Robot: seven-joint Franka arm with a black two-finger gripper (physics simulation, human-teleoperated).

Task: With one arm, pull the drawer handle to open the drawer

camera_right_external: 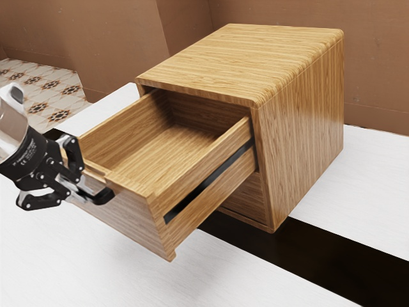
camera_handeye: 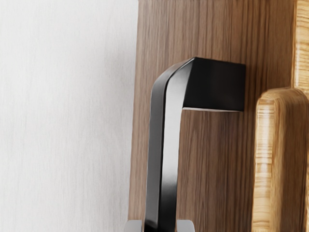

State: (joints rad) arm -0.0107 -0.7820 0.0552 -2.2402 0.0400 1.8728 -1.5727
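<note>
The tool (camera_right_external: 66,185) sits at the lower left of the exterior view, its two black fingers closed from either side on the dark drawer handle (camera_right_external: 96,197), with the arm's silver wrist coming in from the left edge. In the wrist view the handle (camera_handeye: 164,145) shows as a black strap that bends over and meets the drawer front (camera_handeye: 212,159). A paler wooden edge with a rounded corner (camera_handeye: 280,159) lies just beside it, and the white counter (camera_handeye: 63,121) lies on the handle's other side.

The drawer (camera_right_external: 192,163) fills the middle of the exterior view. It is pulled well out of the cabinet (camera_right_external: 300,121), its bare wooden inside open to view and a black runner (camera_right_external: 211,182) showing along its near side. The cabinet is a light wooden box in the upper right of the frame, standing on the white counter (camera_right_external: 364,173). A dark band (camera_right_external: 319,256) crosses the counter at the lower right. Patterned floor tiles (camera_right_external: 45,89) show at the upper left, in front of a brown wall (camera_right_external: 96,32).
</note>
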